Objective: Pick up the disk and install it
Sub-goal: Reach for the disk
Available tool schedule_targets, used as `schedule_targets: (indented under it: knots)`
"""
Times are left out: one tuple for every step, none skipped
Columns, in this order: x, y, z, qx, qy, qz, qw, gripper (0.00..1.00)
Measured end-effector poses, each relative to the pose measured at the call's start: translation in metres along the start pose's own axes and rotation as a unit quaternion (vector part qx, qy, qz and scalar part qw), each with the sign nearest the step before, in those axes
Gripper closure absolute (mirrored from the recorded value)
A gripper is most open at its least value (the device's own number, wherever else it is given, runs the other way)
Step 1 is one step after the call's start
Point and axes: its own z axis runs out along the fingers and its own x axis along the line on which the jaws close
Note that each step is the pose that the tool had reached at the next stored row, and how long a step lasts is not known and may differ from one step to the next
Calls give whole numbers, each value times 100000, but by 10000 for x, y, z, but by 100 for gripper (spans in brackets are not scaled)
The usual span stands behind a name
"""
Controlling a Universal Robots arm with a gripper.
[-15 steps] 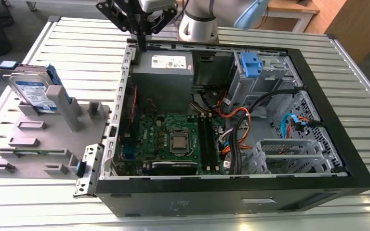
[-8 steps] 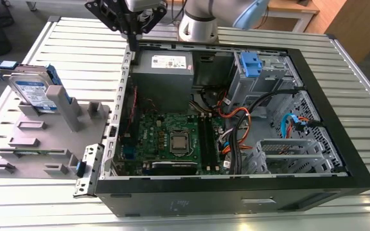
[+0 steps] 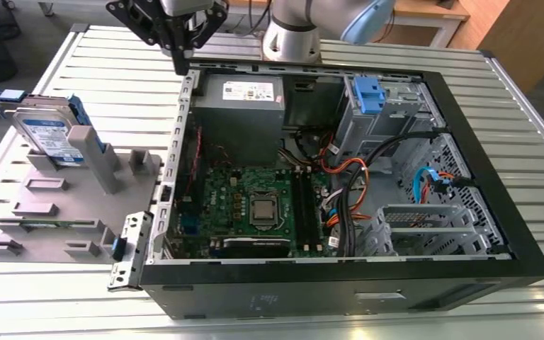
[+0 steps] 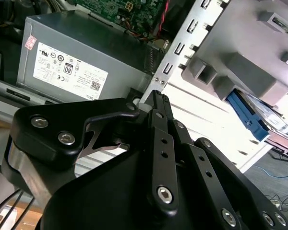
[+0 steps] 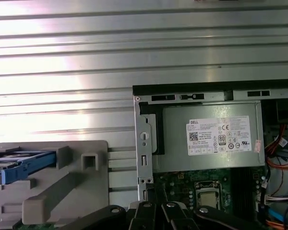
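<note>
The disk (image 3: pixel 43 138) stands on edge, tilted, in a slot of the grey holder (image 3: pixel 64 212) at the exterior view's left, well apart from the open computer case (image 3: pixel 348 290). Its white label with the blue band faces outward, and the blue bracket (image 3: pixel 76 113) clips round its sides. In the first wrist view the disk (image 5: pixel 19 160) shows edge-on as a thin slab in blue plastic.

By its look it is a stiff metal block, fairly heavy for its size, with smooth, slippery faces. It is also likely to take harm from a knock or a drop. The safest hold, I judge, is across the two long edges on the blue bracket, near the upper end that stands free of the holder. There the plastic gives some grip and the label face is spared. A pinch on one corner alone would probably let it swing.

The gripper (image 3: pixel 179 64) hangs above the rear corner of the case, beside the grey power supply (image 3: pixel 241 106) and well away from the disk. In the second wrist view its fingers (image 4: pixel 158 112) lie together with nothing between them.

Inside the case, at the exterior view's right, a drive bay (image 3: pixel 385 99) with a blue fitting stands near the top edge. Everything rests on a slatted metal table (image 3: pixel 26 297)
</note>
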Motion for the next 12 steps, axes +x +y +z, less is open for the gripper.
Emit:
schedule_targets:
  knots:
    - [20, -2, -1, 1, -4, -2, 100000, 89]
    - [41, -3, -1, -1, -12, -1, 100000, 89]
    - [63, -5, -2, -2, -18, -5, 100000, 89]
    - [83, -7, -2, -3, -24, -6, 100000, 89]
    - [104, -8, -2, -5, -30, -6, 100000, 89]
    - [125, -9, -3, -5, -36, -1, 100000, 89]
    - [146, -11, -4, -4, -41, 0, 100000, 89]
    - [167, -13, -5, -3, -44, 0, 100000, 89]
    - [189, -14, -5, -6, -51, -1, 100000, 89]
    - [210, -16, -6, -4, -53, -1, 100000, 89]
    - [230, -17, -7, -4, -59, -4, 100000, 89]
    - [250, -19, -7, -2, -62, -4, 100000, 89]
